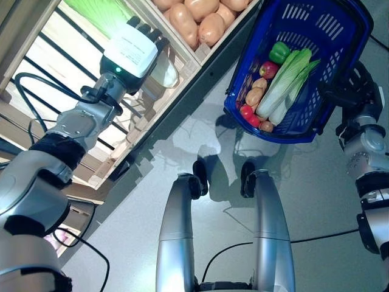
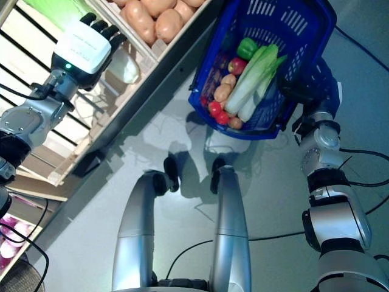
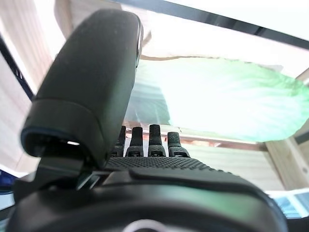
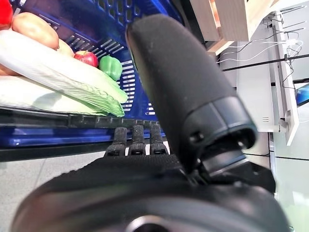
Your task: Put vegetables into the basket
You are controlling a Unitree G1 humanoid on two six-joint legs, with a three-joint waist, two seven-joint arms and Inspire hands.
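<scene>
From my station, my left robot hand (image 1: 135,52) is reached out over the wooden shelf (image 1: 159,91), its fingers straight and holding nothing, as its wrist view shows. What the coming pick turns on: the pale green cabbage (image 1: 103,13) lies just past those fingertips, at the shelf's far left, its long axis running roughly across the way the fingers point, so I judge this hand far the nearer one and needing only to push on a little and close. Between fingers and shelf edge sits something pale (image 1: 163,74) that I cannot identify. To the right along the shelf, the next bin holds potatoes (image 1: 197,18), also within reach of the left arm. Further right, off the shelf, hangs the blue basket (image 1: 340,24), tilted, already carrying two long cabbages (image 1: 285,82), a green pepper (image 1: 279,52), potatoes and red fruit. My right robot hand (image 2: 316,82) is at the basket's near rim; its fingers are straight at the rim bar in the wrist view, open and not gripping it.
</scene>
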